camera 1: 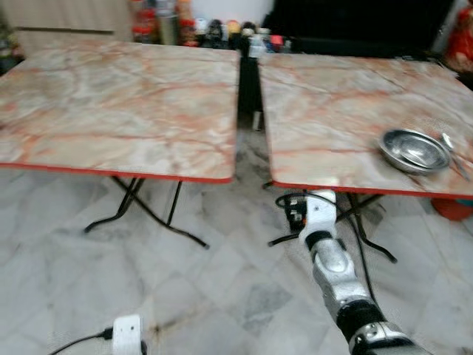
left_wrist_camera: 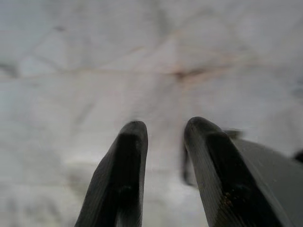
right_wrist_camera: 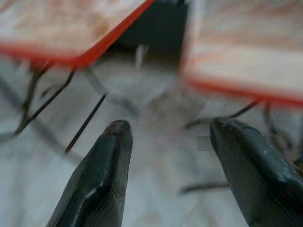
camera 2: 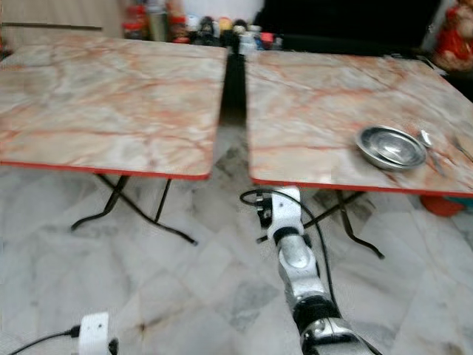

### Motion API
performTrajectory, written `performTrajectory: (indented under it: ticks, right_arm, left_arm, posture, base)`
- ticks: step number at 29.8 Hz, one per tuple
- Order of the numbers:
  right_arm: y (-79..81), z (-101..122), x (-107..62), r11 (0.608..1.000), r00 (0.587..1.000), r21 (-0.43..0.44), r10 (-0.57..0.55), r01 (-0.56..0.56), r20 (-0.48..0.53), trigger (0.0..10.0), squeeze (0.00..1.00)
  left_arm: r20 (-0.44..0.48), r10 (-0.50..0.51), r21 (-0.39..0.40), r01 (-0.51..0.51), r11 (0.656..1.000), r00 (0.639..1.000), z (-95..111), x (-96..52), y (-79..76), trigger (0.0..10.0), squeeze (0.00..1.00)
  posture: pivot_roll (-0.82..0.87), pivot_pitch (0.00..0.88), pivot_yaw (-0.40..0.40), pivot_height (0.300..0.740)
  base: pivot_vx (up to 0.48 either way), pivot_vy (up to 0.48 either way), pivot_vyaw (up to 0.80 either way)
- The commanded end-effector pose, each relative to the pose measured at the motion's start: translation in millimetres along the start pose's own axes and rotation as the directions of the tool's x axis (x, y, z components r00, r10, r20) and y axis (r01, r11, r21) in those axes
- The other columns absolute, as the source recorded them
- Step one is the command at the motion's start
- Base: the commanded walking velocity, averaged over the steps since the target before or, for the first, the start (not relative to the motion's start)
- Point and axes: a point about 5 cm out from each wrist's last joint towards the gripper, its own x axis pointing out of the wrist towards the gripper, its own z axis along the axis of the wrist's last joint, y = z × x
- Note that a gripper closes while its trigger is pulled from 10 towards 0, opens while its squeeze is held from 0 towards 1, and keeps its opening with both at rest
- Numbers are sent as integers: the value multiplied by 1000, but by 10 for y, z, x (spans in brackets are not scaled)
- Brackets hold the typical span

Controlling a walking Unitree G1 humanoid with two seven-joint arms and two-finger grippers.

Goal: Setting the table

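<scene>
Two folding tables with pale marble-patterned tops veined in pink and edged in red are being shown side by side, a dark gap being left between the left table (camera 1: 118, 103) and the right table (camera 1: 347, 118). A shallow round metal bowl (camera 1: 414, 150), shiny and grey with a rolled rim and nothing seen inside it, is being carried by the right table near the middle of its front edge. A metal spoon (camera 1: 452, 150) is lying just beside the bowl on its right, its bowl end pointing away from the robot; whether the two are touching cannot be told. The right arm is being held out low in front of the right table's front edge, and the right gripper (right_wrist_camera: 168, 130) is being seen with its two black fingers (right_wrist_camera: 102, 175) spread well apart and nothing between them, the red table edges and black folding legs lying beyond. The left gripper (left_wrist_camera: 163, 127) is being pointed down at the grey marble floor (camera 1: 185, 296), its fingers parted by a narrow gap and nothing being gripped. Bottles and jars (camera 1: 177, 26) are being blurred behind the tables.
</scene>
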Motion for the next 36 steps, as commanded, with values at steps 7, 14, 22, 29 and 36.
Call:
performTrajectory:
  ticks: [7, 14, 22, 29, 36]
  right_arm:
    - [-230, -519, -219, 999, 968, 15, -44, 50, -247, 10000, 0]
    - [-213, -1107, -616, 999, 856, 9, -36, 47, -516, 10000, 0]
    - [-269, -1363, -870, 996, 789, 12, -65, 91, -611, 10000, 0]
    - [-276, -1365, -874, 995, 792, 20, -61, 93, -607, 10000, 0]
    - [-231, -1335, -836, 996, 798, 20, -55, 84, -600, 10000, 0]
  left_arm:
    - [-8, -6, -19, 5, 1000, 1000, -19, -8, -40, 10000, 0]
    - [1, -2, -17, 2, 1000, 1000, 15, 4, -17, 10000, 0]
    - [-3, 1, -16, -1, 1000, 1000, 1, 1, -1, 10000, 0]
    - [-3, -1, -15, 1, 1000, 1000, -4, 0, -3, 10000, 0]
    - [-1, 0, -12, 0, 1000, 1000, -2, 0, 3, 10000, 0]
  posture:
    - [92, 90, -51, 715]
    - [109, 93, -46, 715]
    - [113, 95, -45, 715]
    - [113, 94, -44, 715]
    - [119, 82, -41, 715]
  base:
    - [0, 414, 0]
    - [0, 412, 0]
    - [0, 412, 0]
    - [0, 411, 0]
    - [0, 407, 0]
